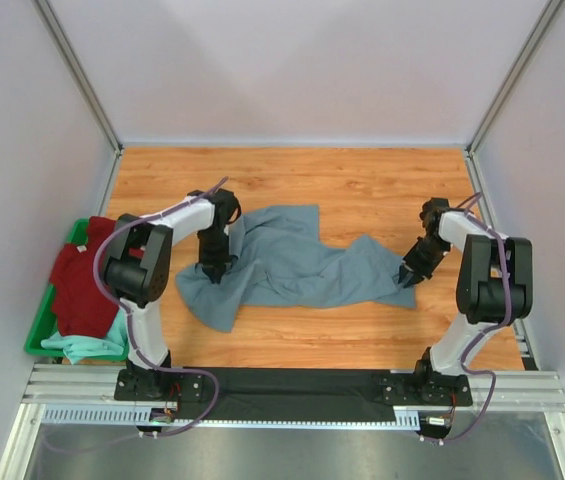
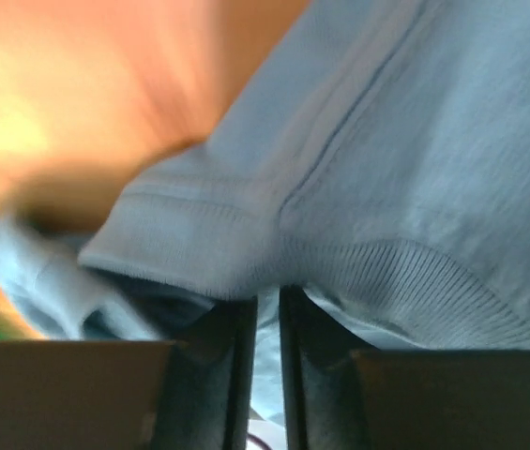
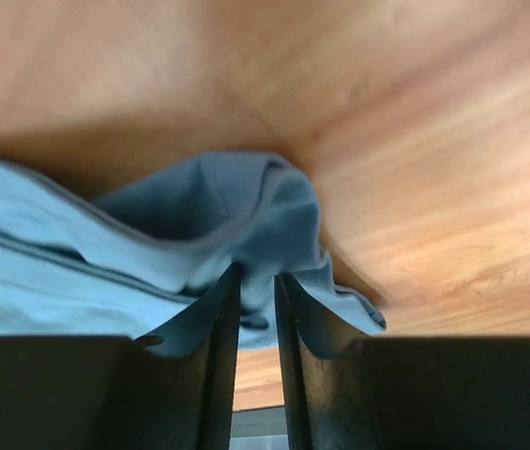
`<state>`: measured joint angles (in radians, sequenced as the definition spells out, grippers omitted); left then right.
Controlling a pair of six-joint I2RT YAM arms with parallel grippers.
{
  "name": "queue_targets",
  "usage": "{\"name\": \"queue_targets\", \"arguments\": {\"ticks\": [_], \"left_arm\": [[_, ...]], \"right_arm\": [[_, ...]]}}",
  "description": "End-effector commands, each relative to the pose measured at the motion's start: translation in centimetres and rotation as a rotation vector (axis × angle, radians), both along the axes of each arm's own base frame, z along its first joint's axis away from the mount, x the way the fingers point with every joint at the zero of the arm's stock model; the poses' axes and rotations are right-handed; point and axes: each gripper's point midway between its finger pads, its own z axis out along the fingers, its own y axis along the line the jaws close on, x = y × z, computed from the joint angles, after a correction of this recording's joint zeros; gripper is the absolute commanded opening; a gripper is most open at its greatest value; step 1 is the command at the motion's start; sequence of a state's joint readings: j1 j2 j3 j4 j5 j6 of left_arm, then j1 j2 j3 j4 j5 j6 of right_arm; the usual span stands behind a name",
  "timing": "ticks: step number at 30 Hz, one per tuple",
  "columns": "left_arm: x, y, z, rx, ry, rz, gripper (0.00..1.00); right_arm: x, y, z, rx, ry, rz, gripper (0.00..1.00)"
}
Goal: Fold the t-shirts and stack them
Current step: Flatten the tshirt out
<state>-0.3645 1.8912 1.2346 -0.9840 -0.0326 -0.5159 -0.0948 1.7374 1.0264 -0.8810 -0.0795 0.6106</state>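
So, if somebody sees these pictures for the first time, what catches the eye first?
The crumpled grey-blue t-shirt stretched across the middle of the wooden table, with the left claw pinching its left end and the right claw its right end. Then the green bin at the left edge, holding a dark red t-shirt and a mint-green t-shirt.

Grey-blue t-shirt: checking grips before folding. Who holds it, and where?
The left gripper pinches the grey-blue t-shirt at its ribbed collar; the right gripper, a bunched edge opposite.

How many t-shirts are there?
3. A grey-blue t-shirt lies crumpled on the table. A dark red t-shirt and a mint-green t-shirt sit piled in the green bin at the left edge. More may be hidden underneath them.
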Motion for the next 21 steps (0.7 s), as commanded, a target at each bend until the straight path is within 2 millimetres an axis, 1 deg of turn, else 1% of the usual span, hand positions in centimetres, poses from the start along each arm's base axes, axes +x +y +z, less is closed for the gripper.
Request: {"name": "queue_targets", "arguments": {"ticks": [1, 2, 3, 4, 5, 6, 7, 8, 9, 10, 11, 12, 13, 14, 15, 16, 17, 18, 19, 20, 21], "left_arm": [[7.8, 2.4, 1.3, 0.150, -0.166, -0.086, 0.23], [8.1, 3.0, 2.1, 0.196, -0.156, -0.101, 0.27], [8.8, 3.0, 3.0, 0.207, -0.172, -0.108, 0.31], [9.5, 3.0, 4.4, 0.210, -0.202, -0.113, 0.41], [10.4, 3.0, 6.2, 0.210, -0.252, -0.105, 0.45], [10.1, 3.0, 7.3, 0.203, -0.265, -0.097, 0.48], [9.7, 3.0, 9.6, 0.180, -0.321, -0.083, 0.51], [9.1, 3.0, 10.7, 0.165, -0.342, -0.076, 0.52], [8.2, 2.7, 11.6, 0.132, -0.356, -0.062, 0.54], [6.3, 2.9, 13.1, 0.096, -0.392, -0.045, 0.54], [5.1, 2.1, 13.5, 0.023, -0.406, -0.035, 0.53], [3.8, 1.6, 13.7, -0.031, -0.415, -0.001, 0.52], [2.2, 1.3, 15.3, -0.104, -0.478, 0.019, 0.50], [-0.3, 0.0, 13.2, -0.201, -0.419, 0.020, 0.49], [-1.7, -0.8, 12.8, -0.273, -0.409, 0.056, 0.49], [-3.2, -1.3, 13.6, -0.347, -0.449, 0.070, 0.50], [-5.6, -1.5, 11.1, -0.380, -0.382, 0.092, 0.52], [-6.0, -3.0, 11.1, -0.482, -0.390, 0.137, 0.54], [-7.8, -3.0, 9.5, -0.513, -0.374, 0.164, 0.60], [-8.1, -3.4, 9.1, -0.544, -0.377, 0.188, 0.64], [-7.8, -4.4, 9.2, -0.614, -0.393, 0.216, 0.65]], "right_arm": [[4.9, -2.8, -0.9, -0.141, -0.096, -0.001, 0.24], [5.3, -3.2, -0.9, -0.157, -0.085, 0.018, 0.24], [5.8, -3.6, -0.4, -0.179, -0.089, 0.028, 0.25], [6.8, -4.2, 0.8, -0.208, -0.105, 0.040, 0.27], [7.1, -4.5, 1.3, -0.223, -0.106, 0.053, 0.30], [7.4, -4.8, 2.0, -0.238, -0.116, 0.086, 0.32], [7.5, -5.0, 3.0, -0.255, -0.116, 0.101, 0.37], [7.6, -4.9, 3.7, -0.258, -0.123, 0.119, 0.39], [7.2, -4.9, 5.0, -0.262, -0.142, 0.141, 0.42], [7.1, -4.3, 5.7, -0.241, -0.163, 0.148, 0.45], [6.4, -3.7, 5.9, -0.218, -0.169, 0.158, 0.47], [6.0, -3.0, 6.6, -0.195, -0.192, 0.164, 0.48], [5.6, -1.7, 8.0, -0.139, -0.248, 0.180, 0.51], [4.6, -0.1, 8.1, -0.089, -0.258, 0.219, 0.52], [4.0, 0.9, 8.5, -0.060, -0.277, 0.242, 0.53], [3.6, 2.6, 9.1, 0.016, -0.313, 0.283, 0.54], [3.0, 4.5, 10.7, 0.059, -0.384, 0.334, 0.57], [2.0, 5.4, 10.4, 0.097, -0.393, 0.353, 0.59], [1.5, 6.6, 11.1, 0.149, -0.422, 0.367, 0.62], [0.8, 7.5, 11.8, 0.174, -0.457, 0.388, 0.63], [0.2, 8.0, 11.7, 0.195, -0.464, 0.400, 0.63]]}}
